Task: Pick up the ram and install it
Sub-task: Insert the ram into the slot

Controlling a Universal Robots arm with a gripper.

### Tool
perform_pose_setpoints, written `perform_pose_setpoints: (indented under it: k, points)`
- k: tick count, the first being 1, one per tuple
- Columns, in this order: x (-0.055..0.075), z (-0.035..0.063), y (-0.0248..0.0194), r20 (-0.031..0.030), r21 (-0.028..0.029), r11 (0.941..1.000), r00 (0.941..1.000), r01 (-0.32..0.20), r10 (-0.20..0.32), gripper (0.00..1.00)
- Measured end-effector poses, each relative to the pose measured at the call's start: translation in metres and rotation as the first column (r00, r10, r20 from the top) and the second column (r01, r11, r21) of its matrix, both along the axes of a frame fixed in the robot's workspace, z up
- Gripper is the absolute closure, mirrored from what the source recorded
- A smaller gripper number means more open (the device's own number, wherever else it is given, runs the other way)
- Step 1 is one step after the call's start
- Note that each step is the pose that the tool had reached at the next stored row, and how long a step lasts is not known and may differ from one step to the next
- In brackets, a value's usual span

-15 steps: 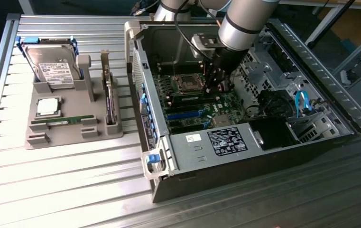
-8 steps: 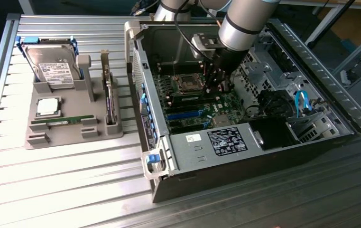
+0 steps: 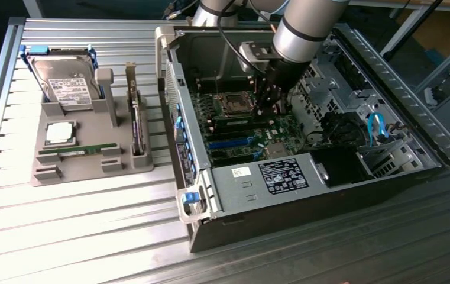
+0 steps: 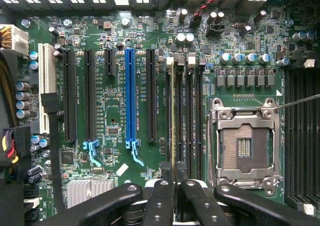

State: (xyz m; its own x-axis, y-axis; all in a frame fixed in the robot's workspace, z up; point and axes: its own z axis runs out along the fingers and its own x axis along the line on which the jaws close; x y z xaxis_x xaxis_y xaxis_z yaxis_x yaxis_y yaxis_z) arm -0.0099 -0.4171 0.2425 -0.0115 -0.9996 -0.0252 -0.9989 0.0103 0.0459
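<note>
On the exterior view's left, a grey tray point(image 3: 83, 133) sits near the left edge of the slatted table point(image 3: 90, 225). A drive point(image 3: 68, 83) stands at the tray's back corner, with a processor point(image 3: 59, 132) lying flat just in front of it. A spare green stick point(image 3: 78, 149) lies along the tray's front edge.

To the right, the open case point(image 3: 184, 136) rests on the table beside the tray. Its board point(image 3: 240, 133) faces up, and the socket point(image 3: 235, 105) is open near the board's far edge. The arm point(image 3: 307, 26) reaches down into the case from the back, and the gripper point(image 3: 274, 106) hangs just right of the socket, over the memory slots.

In the wrist view the gripper point(image 4: 173, 173) is clenched on the ram point(image 4: 172, 116). The ram shows edge-on as a thin pale line running straight out from between the black fingers point(image 4: 162, 196). It lies along the outermost slot of the bank point(image 4: 190, 116) beside the socket point(image 4: 245, 146), on the side facing the blue card slot point(image 4: 130, 95). Whether the ram is pressed fully home cannot be told.
</note>
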Motion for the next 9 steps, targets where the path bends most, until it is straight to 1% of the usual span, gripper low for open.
perform_pose_setpoints:
  k: [8, 9]
  points:
    - [0.0, -0.0016, -0.0001, 0.0, -0.0002, 1.0, 1.0, 0.0, 0.0, 0.88]
    - [0.0001, -0.0018, 0.0006, 0.0001, 0.0003, 1.0, 1.0, 0.0, 0.0, 0.88]
